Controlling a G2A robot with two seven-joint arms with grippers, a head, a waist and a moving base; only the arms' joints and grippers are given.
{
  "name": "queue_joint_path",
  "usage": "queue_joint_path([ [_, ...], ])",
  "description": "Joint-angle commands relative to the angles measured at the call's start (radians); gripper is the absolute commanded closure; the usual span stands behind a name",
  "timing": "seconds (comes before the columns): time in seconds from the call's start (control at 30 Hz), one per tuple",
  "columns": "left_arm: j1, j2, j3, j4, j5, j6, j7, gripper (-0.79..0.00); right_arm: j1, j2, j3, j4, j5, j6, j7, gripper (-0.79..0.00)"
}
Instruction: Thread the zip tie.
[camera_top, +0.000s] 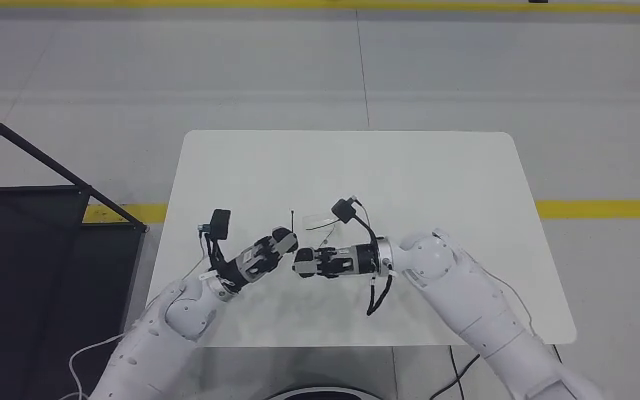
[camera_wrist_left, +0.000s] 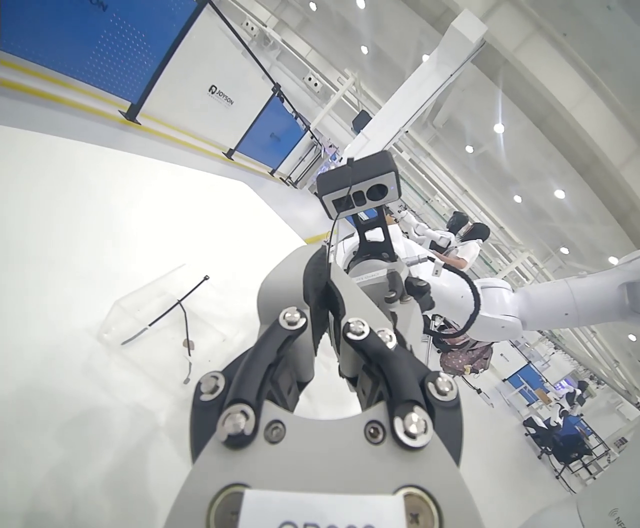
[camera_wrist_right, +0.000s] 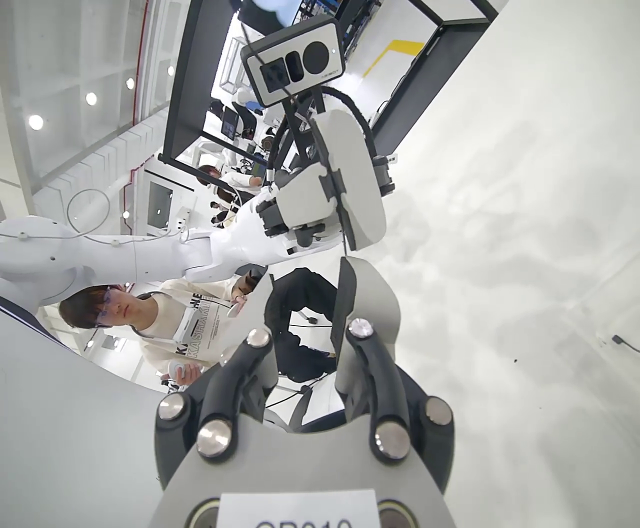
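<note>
A thin black zip tie stands up from my left gripper, whose fingers are shut on it. In the top view its strap pokes away from the two grippers, which meet tip to tip above the table's front middle. My right gripper is open with nothing between its fingers. It faces the left gripper closely. A short end of the zip tie hangs from the left pads, just off the right gripper's nearer fingertip.
A clear plastic bag lies on the white table beyond the left gripper, with a second black zip tie across it. A small black item rests on the table off to one side. A dark frame stands left of the table.
</note>
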Motion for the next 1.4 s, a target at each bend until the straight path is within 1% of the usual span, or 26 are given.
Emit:
queue_joint_path([
  [0.0, 0.001, -0.002, -0.002, 0.001, 0.004, -0.005, 0.006, 0.0, 0.007, -0.004, -0.005, 0.011, 0.003, 0.006, 0.003, -0.228],
  [0.17, 0.003, -0.007, -0.006, 0.003, 0.012, -0.012, 0.021, 0.0, 0.017, -0.013, -0.013, 0.037, 0.01, 0.015, -0.003, -0.219],
  [0.4, 0.005, -0.014, -0.011, 0.005, 0.021, -0.014, 0.027, 0.0, 0.012, -0.023, -0.014, 0.042, -0.017, 0.025, -0.061, -0.219],
  [0.47, 0.006, -0.015, -0.012, 0.005, 0.023, -0.013, 0.027, 0.0, 0.01, -0.025, -0.013, 0.04, -0.017, 0.029, -0.064, -0.209],
  [0.53, 0.007, -0.017, -0.013, 0.005, 0.024, -0.013, 0.026, 0.0, 0.009, -0.026, -0.013, 0.039, -0.015, 0.028, -0.061, -0.175],
  [0.93, 0.005, -0.026, -0.02, 0.014, 0.021, -0.011, 0.019, 0.0, 0.006, -0.033, -0.003, 0.046, 0.006, 0.033, -0.031, -0.126],
  [1.37, 0.006, -0.035, -0.028, 0.02, 0.024, -0.016, 0.011, 0.0, 0.005, -0.04, 0.004, 0.05, 0.023, 0.029, -0.004, -0.163],
])
